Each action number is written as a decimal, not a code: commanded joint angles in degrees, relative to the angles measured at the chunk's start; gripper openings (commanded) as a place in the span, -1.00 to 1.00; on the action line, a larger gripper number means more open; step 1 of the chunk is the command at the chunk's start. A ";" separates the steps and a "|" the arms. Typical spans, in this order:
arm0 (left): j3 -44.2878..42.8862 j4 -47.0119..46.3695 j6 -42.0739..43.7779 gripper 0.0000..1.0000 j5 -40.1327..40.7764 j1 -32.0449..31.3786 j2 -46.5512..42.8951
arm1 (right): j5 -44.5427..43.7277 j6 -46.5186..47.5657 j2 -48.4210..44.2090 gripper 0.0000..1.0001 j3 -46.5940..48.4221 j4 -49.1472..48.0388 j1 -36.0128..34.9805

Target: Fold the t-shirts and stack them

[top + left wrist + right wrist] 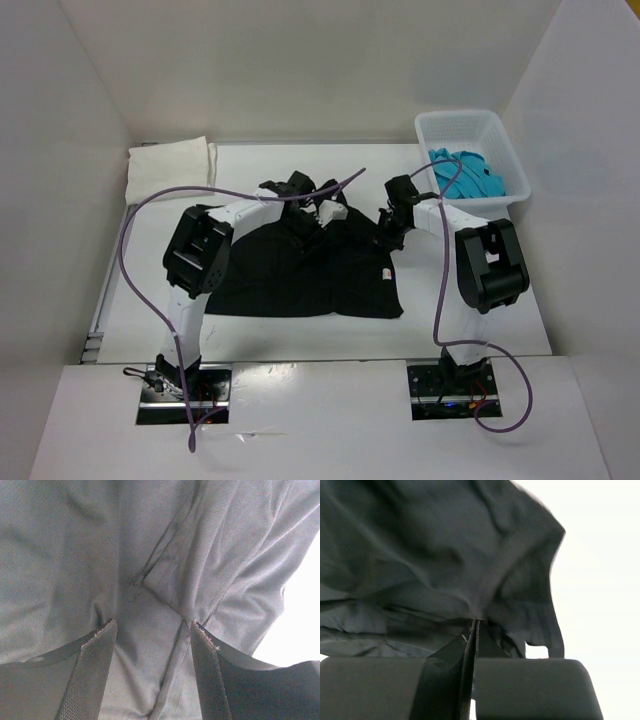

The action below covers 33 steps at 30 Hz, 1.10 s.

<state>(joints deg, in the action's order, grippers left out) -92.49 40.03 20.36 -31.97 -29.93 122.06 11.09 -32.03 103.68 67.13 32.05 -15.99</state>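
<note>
The white shirt (170, 165) lies folded at the far left. The black shirt (300, 275) is in the middle of the bench (480, 320), not folded yet. The left claw (152, 627) is apart over it. The right claw (475, 622) pinches its edge. A blue shirt (465, 172) waits in the basket (470, 120).

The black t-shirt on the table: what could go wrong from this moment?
1. The right gripper is shut on the black t-shirt only at its fingertips, so the cloth may slip out when pulled.
2. The left gripper is open over creased cloth; closing here may catch several layers and spoil the fold.
3. The purple cable hangs above the shirt and may snag.
</note>
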 commanded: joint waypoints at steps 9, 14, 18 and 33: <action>-6.03 0.75 -4.71 0.36 -1.53 -0.30 -1.48 | 0.60 -2.15 -10.34 -1.00 -9.29 1.52 -0.54; -7.44 0.75 -4.72 0.36 1.02 -3.90 0.28 | 0.60 -2.16 -11.57 -1.00 -11.24 2.58 -1.06; -8.06 0.75 -4.72 0.36 2.08 -5.93 1.43 | 0.60 -2.69 -11.57 -1.00 -12.29 3.10 -2.29; -8.67 -0.92 -6.91 0.29 8.24 -6.98 6.08 | -0.98 -4.27 -10.51 -1.00 -14.05 3.10 -3.61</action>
<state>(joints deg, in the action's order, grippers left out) -99.68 39.62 14.57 -24.86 -37.08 126.98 11.18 -35.75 94.39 53.36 34.28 -19.22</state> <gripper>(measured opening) 0.644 0.004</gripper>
